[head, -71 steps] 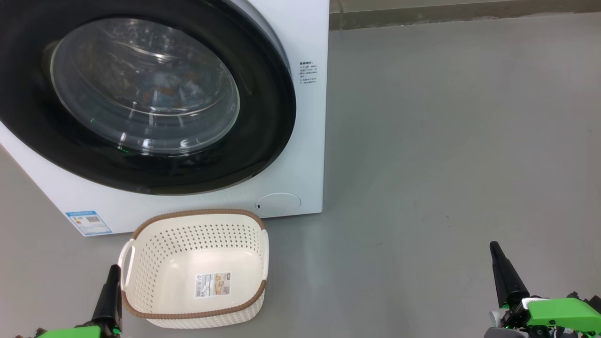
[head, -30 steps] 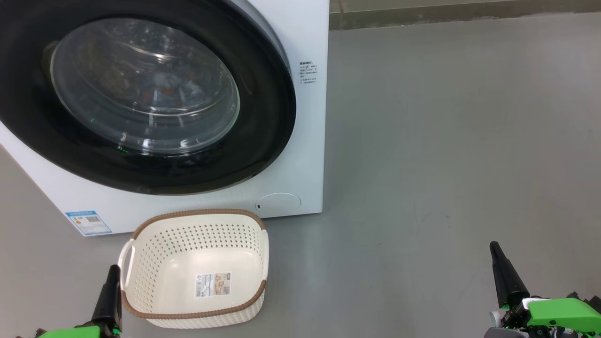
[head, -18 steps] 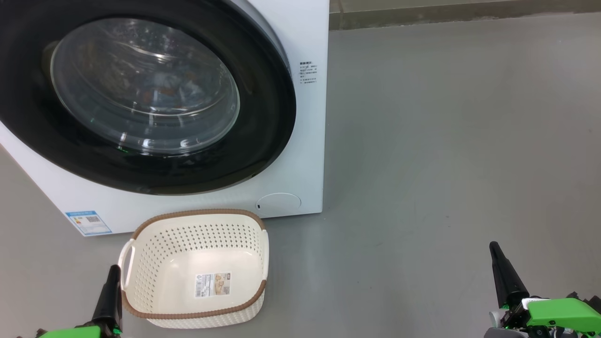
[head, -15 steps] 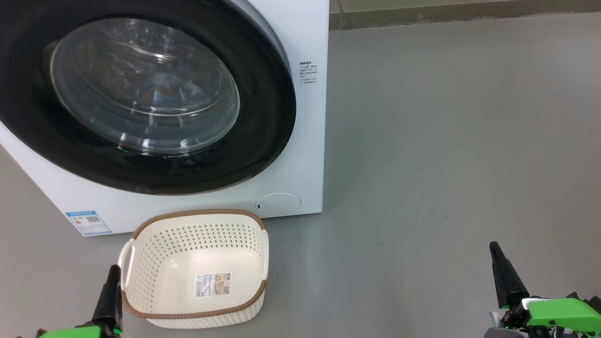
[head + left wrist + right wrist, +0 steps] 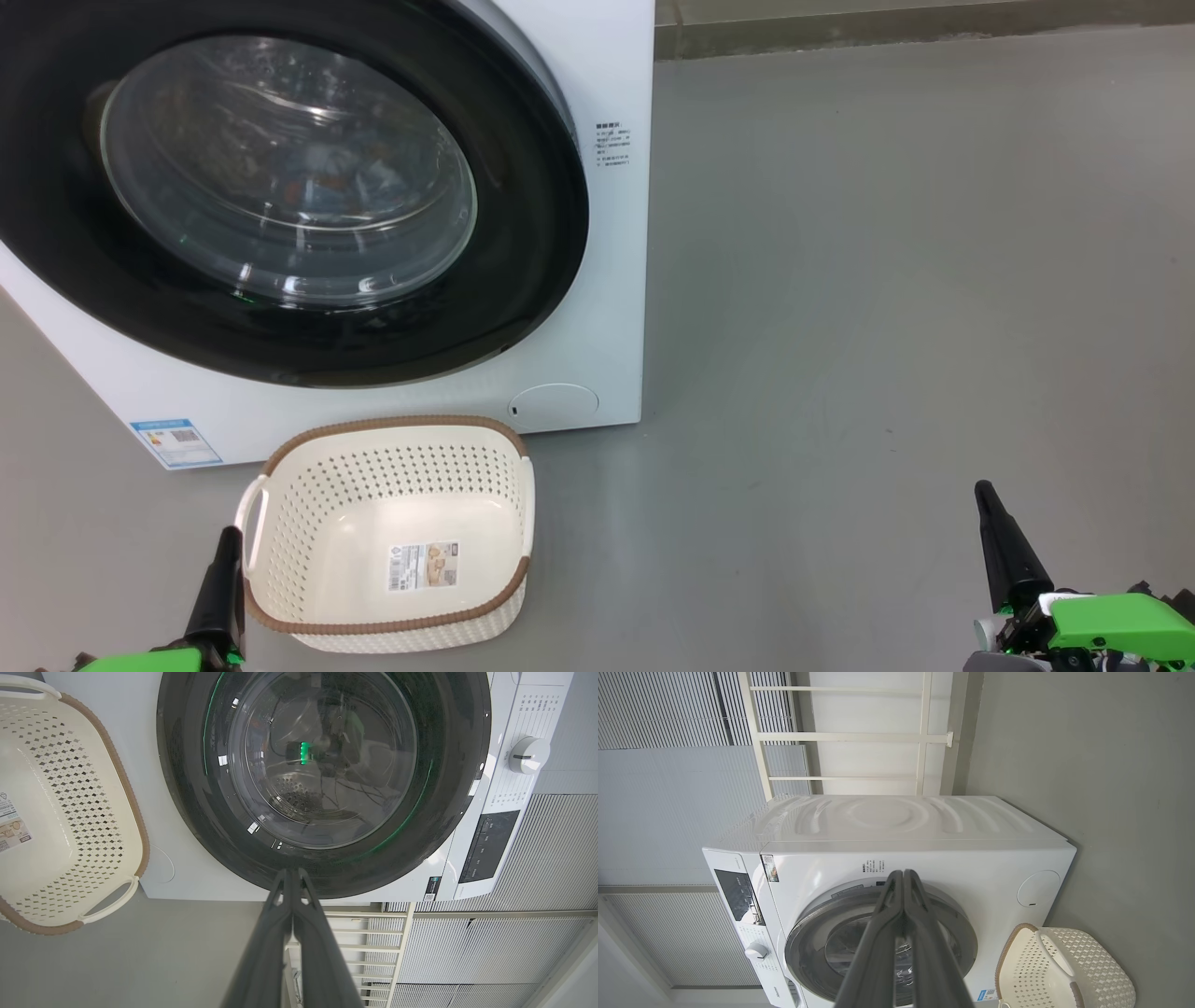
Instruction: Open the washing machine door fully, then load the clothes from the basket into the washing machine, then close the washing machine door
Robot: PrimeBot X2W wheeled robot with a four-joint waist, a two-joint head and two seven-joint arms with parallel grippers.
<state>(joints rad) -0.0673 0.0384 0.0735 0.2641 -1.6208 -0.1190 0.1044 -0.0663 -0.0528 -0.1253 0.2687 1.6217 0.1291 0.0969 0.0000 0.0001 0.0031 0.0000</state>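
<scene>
- left gripper [image 5: 290, 873]: jaws pressed together tip to tip, nothing held. it is aimed toward the black rim of the washing machine door [image 5: 537, 224], well short of it.
- right gripper [image 5: 903, 873]: jaws likewise closed w/ no gap, nothing gripped. it is parked low on the robot's right over bare floor [image 5: 887, 308], well apart from the machine.
- the door is seen shut against the front of the washing machine [image 5: 611, 65]. the clothes [image 5: 327, 182] are made out thru the glass as blue & orange patches inside.
- the basket [image 5: 397, 426] is seen w/ nothing in it but its paper label [image 5: 423, 567]. it is set on the floor just in front of the machine, below the door, w/ the left gripper just beside its left handle.
- task is judged as good as done: load in, door closed.
- handling, door: stiff, hinged, prob. heavy-ish. the glossy rim is likely slippery for thin fingers & the glass is not to be knocked. no handle or recess can be made out, so the edge to be gripped cannot be told.
- handling, clothes: soft, light, limp, best pinched at a fold.
- handling, basket: light stiff plastic, easily shoved across smooth floor.
- edges/room: wide open floor is offered on the robot's right. it is tighter on the left, w/ basket rim & machine front near each other. whether a swinging door would clear the basket cannot be told.
</scene>
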